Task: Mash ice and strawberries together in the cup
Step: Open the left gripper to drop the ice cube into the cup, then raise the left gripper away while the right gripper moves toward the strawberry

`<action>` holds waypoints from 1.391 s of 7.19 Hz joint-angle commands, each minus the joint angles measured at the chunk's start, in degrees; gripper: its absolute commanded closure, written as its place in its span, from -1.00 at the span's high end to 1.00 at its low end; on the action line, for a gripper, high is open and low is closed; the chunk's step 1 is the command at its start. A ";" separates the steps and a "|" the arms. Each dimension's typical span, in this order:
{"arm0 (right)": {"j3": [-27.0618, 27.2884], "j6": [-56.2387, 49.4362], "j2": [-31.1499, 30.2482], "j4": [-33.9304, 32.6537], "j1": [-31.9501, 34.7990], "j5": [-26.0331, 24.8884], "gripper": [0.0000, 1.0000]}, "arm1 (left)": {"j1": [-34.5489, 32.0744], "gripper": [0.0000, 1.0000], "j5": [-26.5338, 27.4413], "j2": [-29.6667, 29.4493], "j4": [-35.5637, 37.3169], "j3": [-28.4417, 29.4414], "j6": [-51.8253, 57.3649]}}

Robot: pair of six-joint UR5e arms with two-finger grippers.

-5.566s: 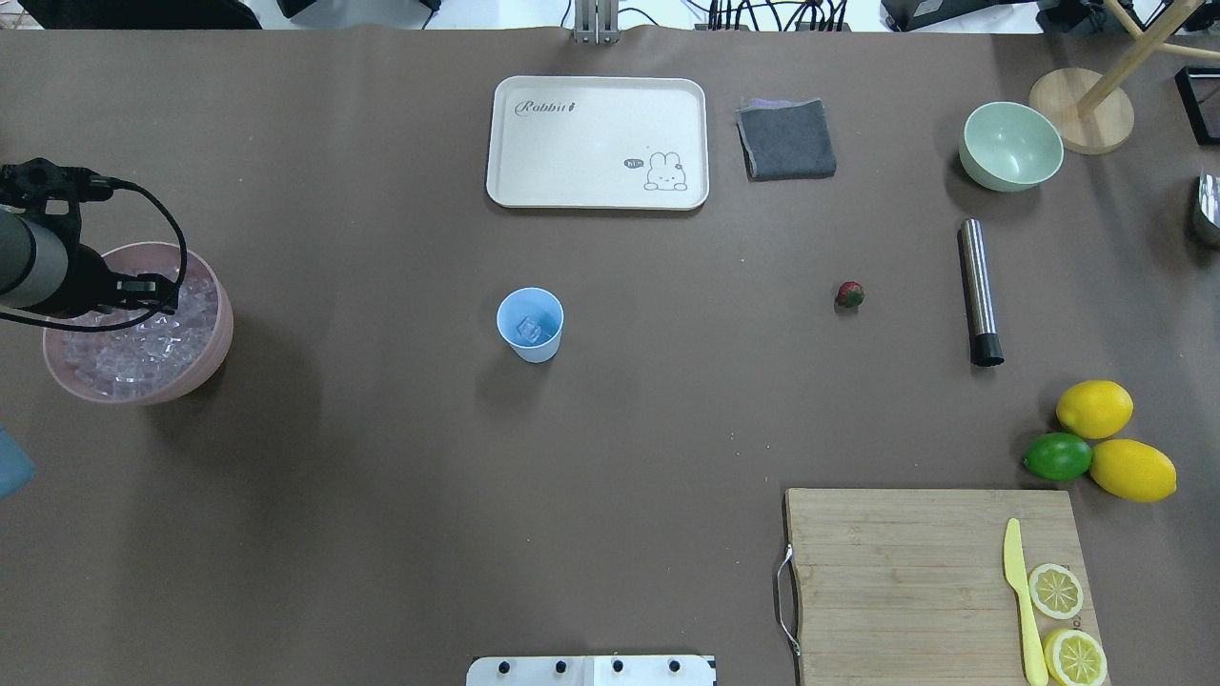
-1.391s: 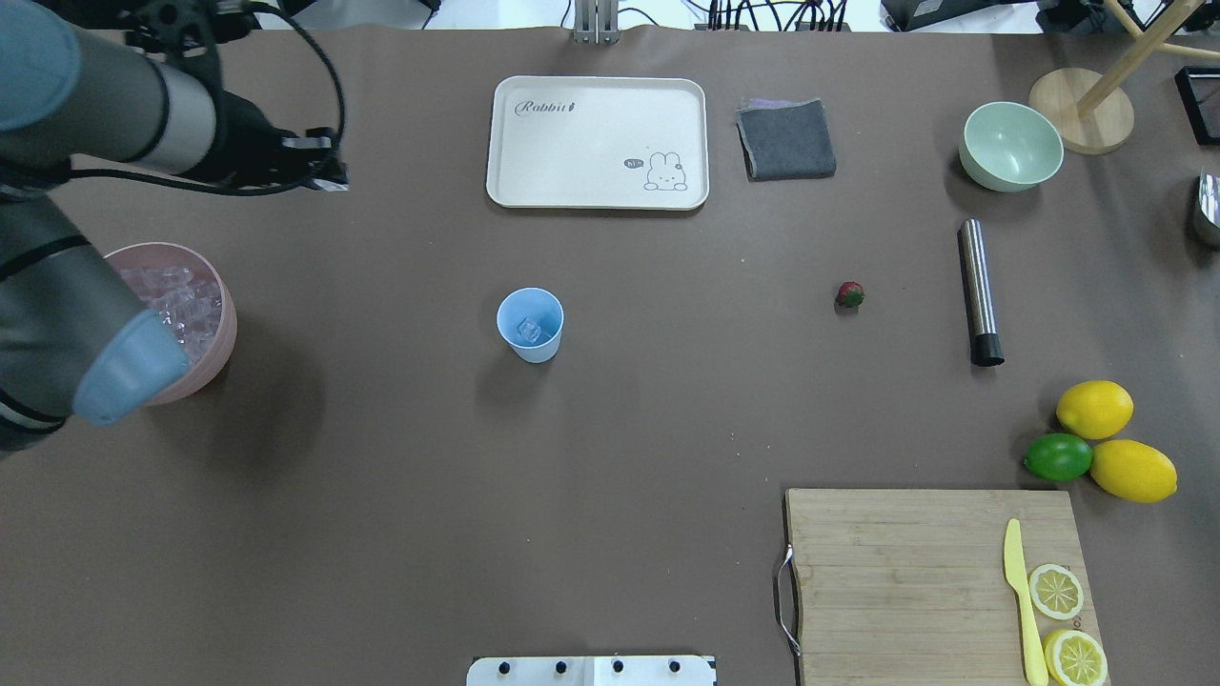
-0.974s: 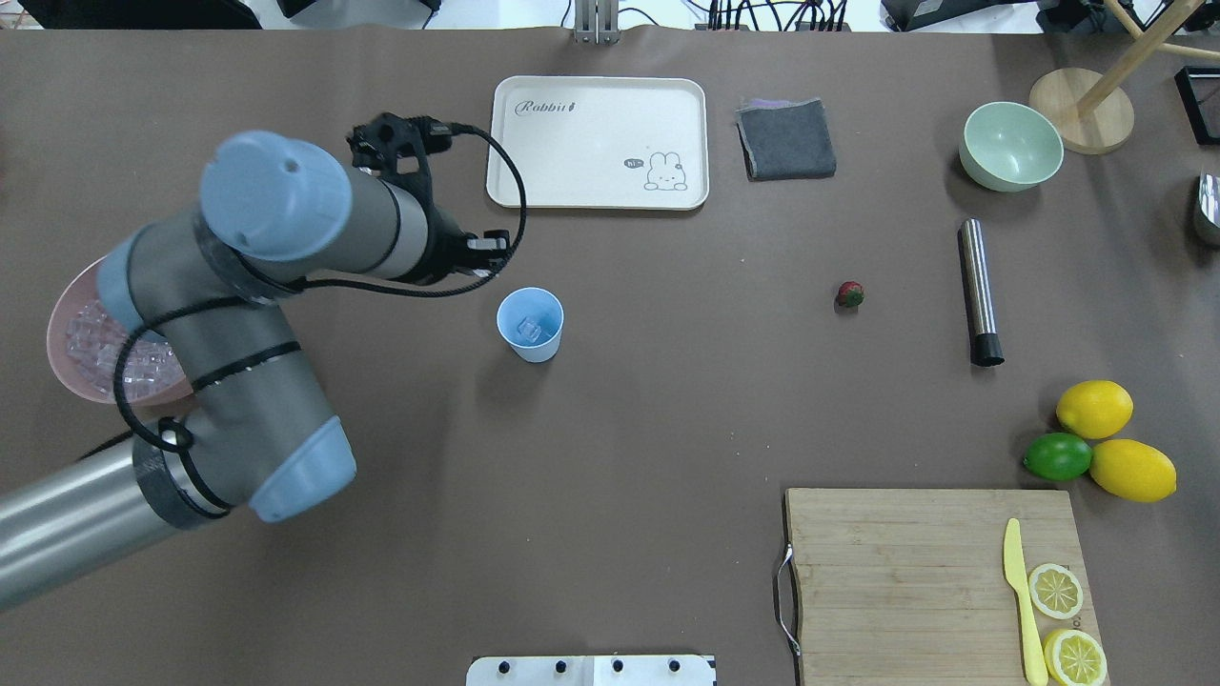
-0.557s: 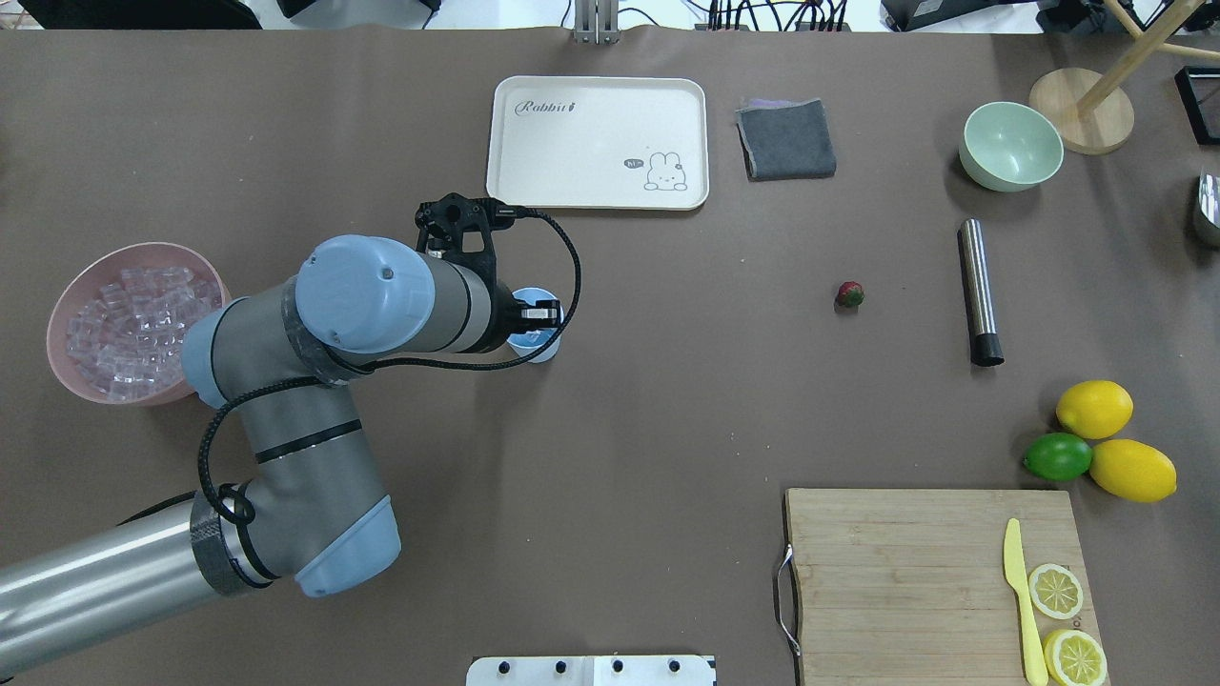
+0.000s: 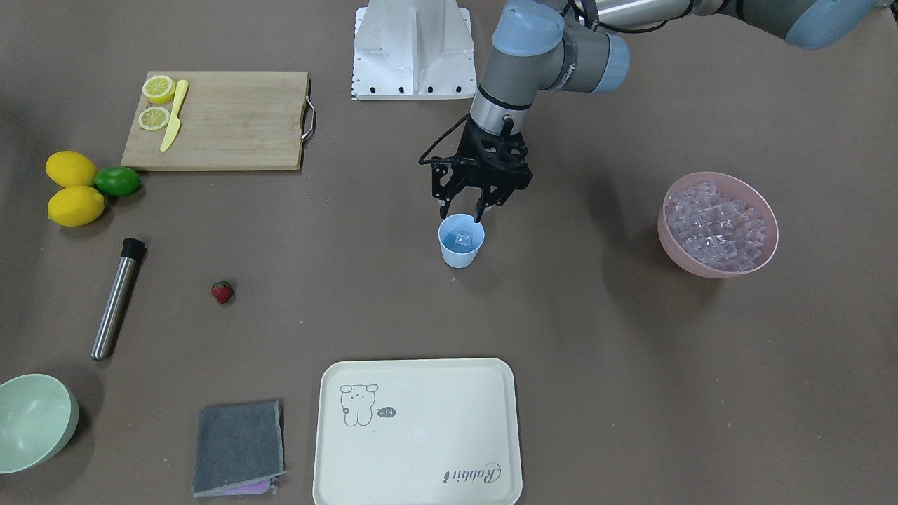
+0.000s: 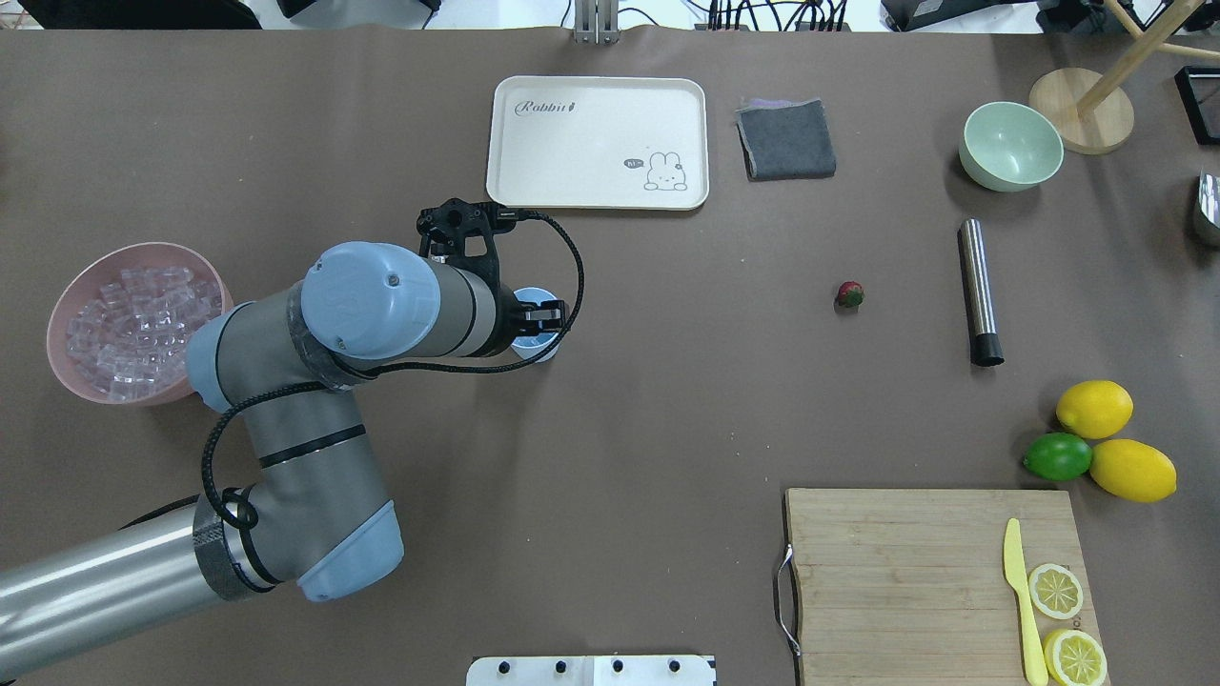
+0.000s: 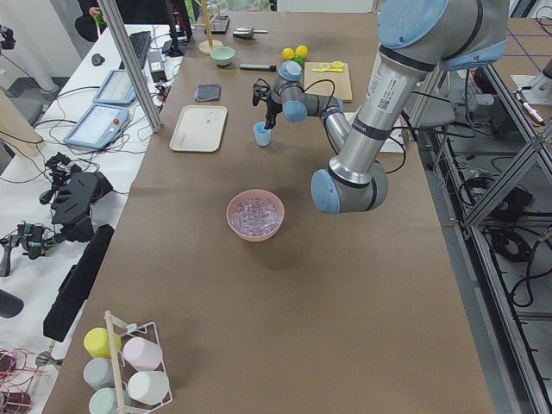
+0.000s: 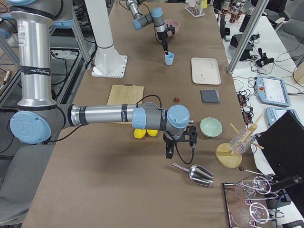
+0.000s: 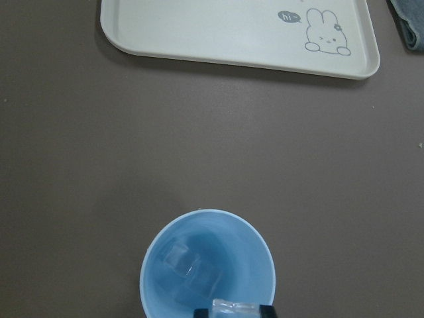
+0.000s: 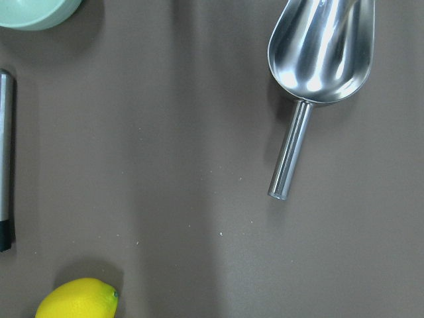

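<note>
Left claw: some five seconds back it was down in the pink bowl at my far left. It now hangs directly over the cup, fingertips just above the rim, opening to let go of one ice cube. In the last half second my arm has barely shifted. The cup and the strawberry stand where they stood, well apart on the bench, with the strawberry toward my right side.

Views compared: the overhead camera shows the claw but hides most of the cup under my wrist. The front camera shows the fingers above the rim, but the cube is not plain there. Only my left wrist camera shows it between the pads, with a second cube lying on the cup's bottom. The remaining ice is heaped in the pink bowl.

Right claw: seen only from the side, pointing down near a steel scoop. It is fully open.
</note>
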 commanded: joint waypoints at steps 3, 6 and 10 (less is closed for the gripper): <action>3.06 0.06 6.01 3.17 -0.70 0.03 1.00 | -11.14 0.95 -5.31 4.42 0.79 -4.57 7.07; 2.81 6.25 11.73 3.37 -10.08 -3.84 1.00 | -27.38 0.95 -18.72 18.04 0.96 -12.14 21.99; -1.12 31.15 28.95 3.72 -27.72 -9.00 1.00 | -44.47 0.95 -30.01 29.84 0.53 -11.89 41.71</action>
